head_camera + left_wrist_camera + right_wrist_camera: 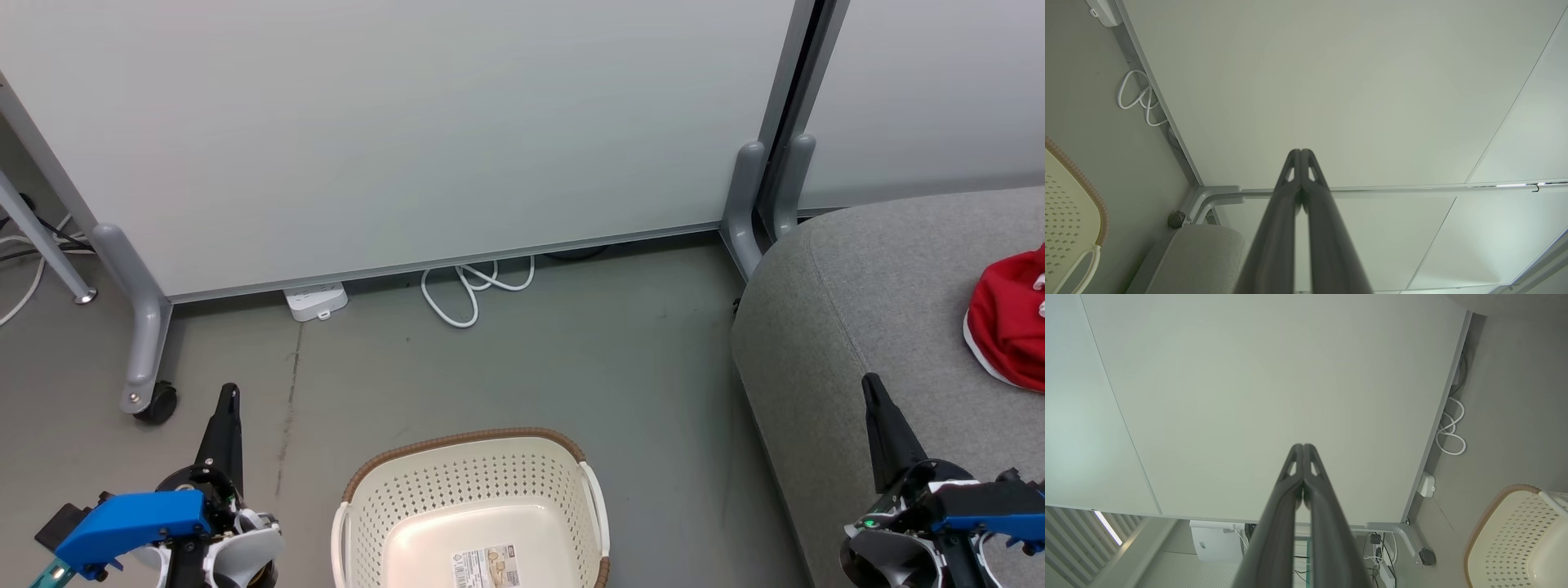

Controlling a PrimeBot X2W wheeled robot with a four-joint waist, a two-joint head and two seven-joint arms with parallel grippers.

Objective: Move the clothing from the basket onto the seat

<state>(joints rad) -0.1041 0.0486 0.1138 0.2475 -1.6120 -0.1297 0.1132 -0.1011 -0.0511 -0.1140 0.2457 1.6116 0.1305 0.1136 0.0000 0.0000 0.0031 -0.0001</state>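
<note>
Two grippers, both mine, stand low in the head view with the basket [465, 438] between them. My left gripper [230, 402] points up over the floor [637, 359]; my right gripper [874, 394] points up over the left side of the seat [849, 302]. Each pair of long dark fingers is pressed together along its length, with nothing between them. The wrist views confirm this for the left gripper [1300, 154] and the right gripper [1303, 448].

The clothing [1011, 320] lies as a red heap with white trim on the seat, ahead of my right gripper and further to my right. It is well apart from the basket, and my right arm is much the nearer to it. The heap is cut by the picture's edge, so I cannot tell its long axis, or whether it is one garment or two.

The basket shows a bare bottom with a barcode sticker [487, 566]; its near end falls below the view. I judge the transfer done or nearly so. Any next reach would turn on what that hidden near end holds, and it lies closer to my left arm.
</note>
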